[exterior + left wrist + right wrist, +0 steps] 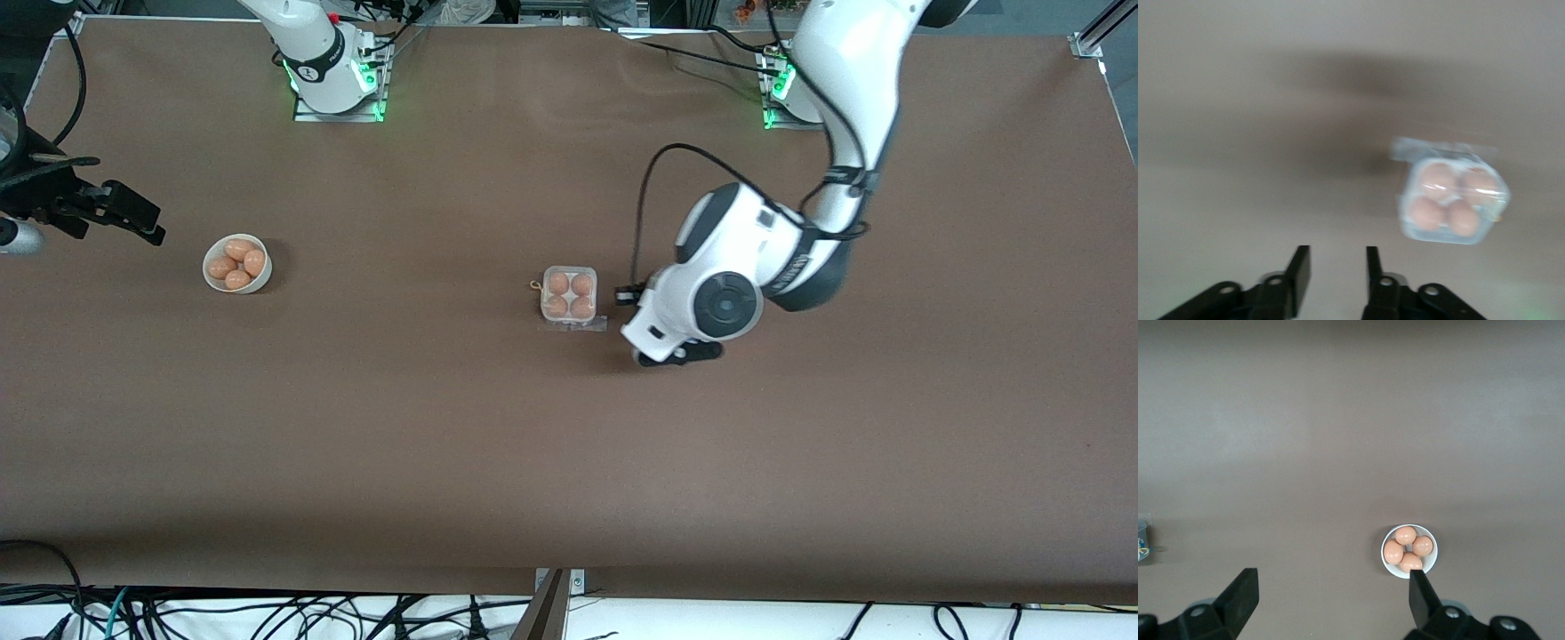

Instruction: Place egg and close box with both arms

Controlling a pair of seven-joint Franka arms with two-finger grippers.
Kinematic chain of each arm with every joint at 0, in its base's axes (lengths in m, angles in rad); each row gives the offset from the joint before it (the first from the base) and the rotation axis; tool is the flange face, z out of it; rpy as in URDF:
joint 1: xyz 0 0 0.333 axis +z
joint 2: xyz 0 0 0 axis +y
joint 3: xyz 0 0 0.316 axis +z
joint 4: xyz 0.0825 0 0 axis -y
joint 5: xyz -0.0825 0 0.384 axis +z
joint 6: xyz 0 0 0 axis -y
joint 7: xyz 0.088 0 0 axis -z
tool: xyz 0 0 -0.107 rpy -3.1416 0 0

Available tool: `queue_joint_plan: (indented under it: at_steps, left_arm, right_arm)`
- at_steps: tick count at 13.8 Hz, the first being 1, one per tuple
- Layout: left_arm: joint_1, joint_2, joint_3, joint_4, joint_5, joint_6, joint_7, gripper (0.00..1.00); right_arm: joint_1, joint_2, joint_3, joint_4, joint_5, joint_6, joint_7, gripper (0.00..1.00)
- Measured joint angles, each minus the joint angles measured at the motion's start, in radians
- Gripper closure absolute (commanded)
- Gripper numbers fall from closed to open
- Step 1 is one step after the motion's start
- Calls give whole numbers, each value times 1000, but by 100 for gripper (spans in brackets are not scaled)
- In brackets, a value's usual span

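The light, thin-walled box [569, 296] holds four fragile eggs, lid best pressed gently at its free edge; left gripper [677, 354] nearby and waiting right gripper [133, 216] both have parted, empty fingers.

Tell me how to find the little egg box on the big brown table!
Look at the middle of the brown table, just beside the left arm's pincer, which hangs open. The box is a small square tray with four eggs under clear plastic. The bowl, toward the right arm's end, also holds eggs, but it is round and white.
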Motion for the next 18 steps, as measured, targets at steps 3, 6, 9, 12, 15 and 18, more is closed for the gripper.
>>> queue_joint_plan:
  at_steps: [3, 6, 9, 12, 15, 18]
  left_arm:
    - [116, -30, 2, 96, 145, -80, 117, 5]
    - [147, -40, 2, 108, 290, -87, 141, 0]
    - [173, -40, 4, 110, 363, -86, 164, 0]
    - [242, -40, 19, 126, 369, -84, 217, 0]
    - [298, -56, 46, 172, 369, -85, 266, 0]
    - [326, -119, 65, 181, 369, -94, 283, 0]
  right_arm:
    - [0, 10, 7, -5, 0, 2, 0, 0]
    - [0, 14, 8, -5, 0, 4, 0, 0]
    - [0, 14, 8, -5, 0, 4, 0, 0]
    - [0, 14, 8, -5, 0, 4, 0, 0]
    - [0, 14, 8, -5, 0, 4, 0, 0]
    - [0, 14, 8, -5, 0, 4, 0, 0]
